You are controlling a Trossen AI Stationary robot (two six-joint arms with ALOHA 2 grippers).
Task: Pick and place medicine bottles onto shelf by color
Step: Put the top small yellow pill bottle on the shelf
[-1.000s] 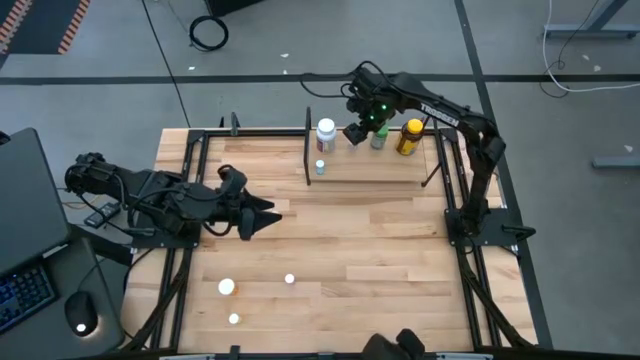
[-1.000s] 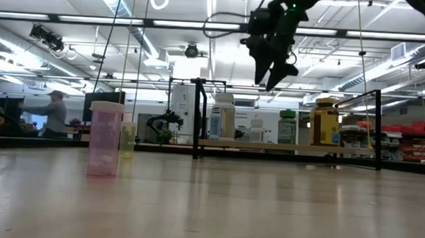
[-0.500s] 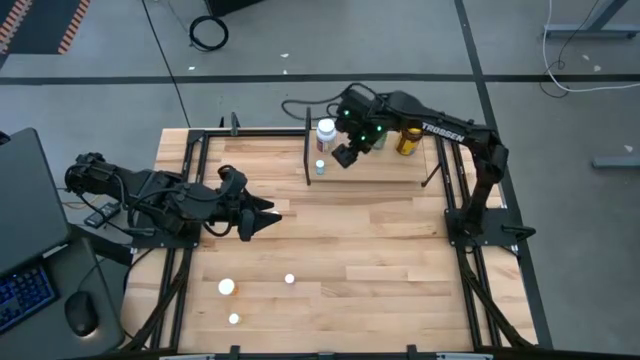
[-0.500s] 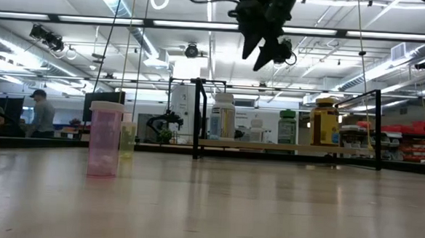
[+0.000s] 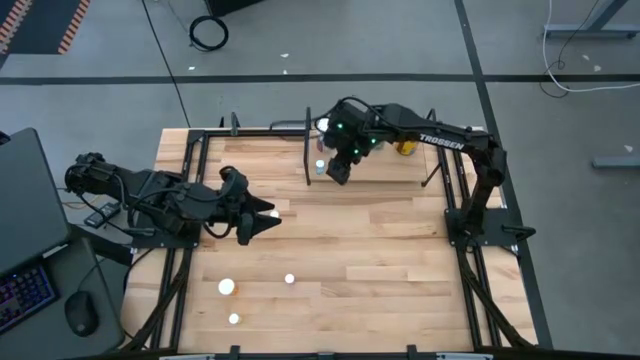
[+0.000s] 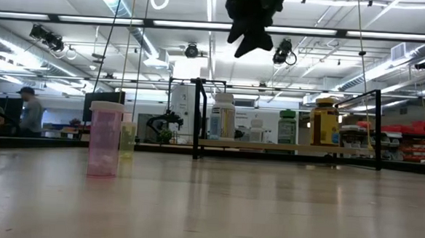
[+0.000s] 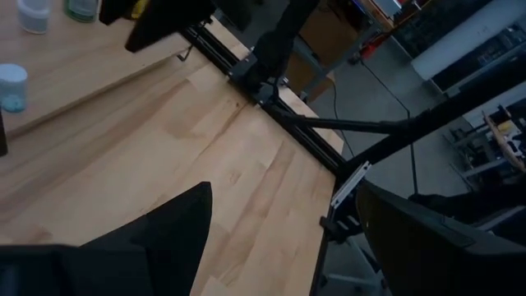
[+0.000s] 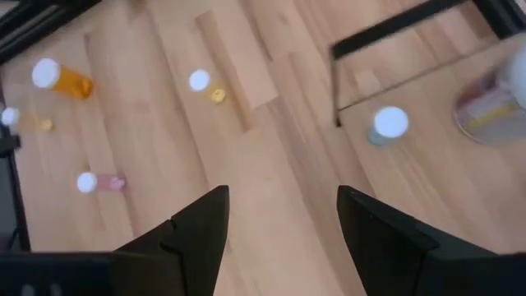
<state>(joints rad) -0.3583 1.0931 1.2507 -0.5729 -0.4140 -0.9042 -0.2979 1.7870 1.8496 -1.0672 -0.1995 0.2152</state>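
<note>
The shelf (image 5: 375,165) stands at the table's far side. On it I see a white labelled bottle (image 6: 223,117), a green bottle (image 6: 288,127), a dark yellow-capped bottle (image 6: 324,122) and a small white-capped bottle (image 8: 388,125) by the left post. Several small bottles are on the table (image 5: 227,287) (image 5: 289,279) (image 5: 234,319); the right wrist view shows an orange one (image 8: 62,80) and a pink one (image 8: 99,182) standing upright. My right gripper (image 5: 337,170) hangs open and empty above the shelf's front left part. My left gripper (image 5: 264,221) is open and empty over the table's left middle.
In the low view a pink bottle (image 6: 104,139) stands upright on the table with a yellow-green one (image 6: 127,139) behind it. The shelf's black posts (image 5: 307,145) frame its ends. Bare wood lies between the shelf and the loose bottles. People show far off in the room.
My right gripper has gone up from among the bottles at the shelf's far side, then toward the table's left and near edges, and now hangs over the shelf's front left part. The bottles on the shelf stand as before.
</note>
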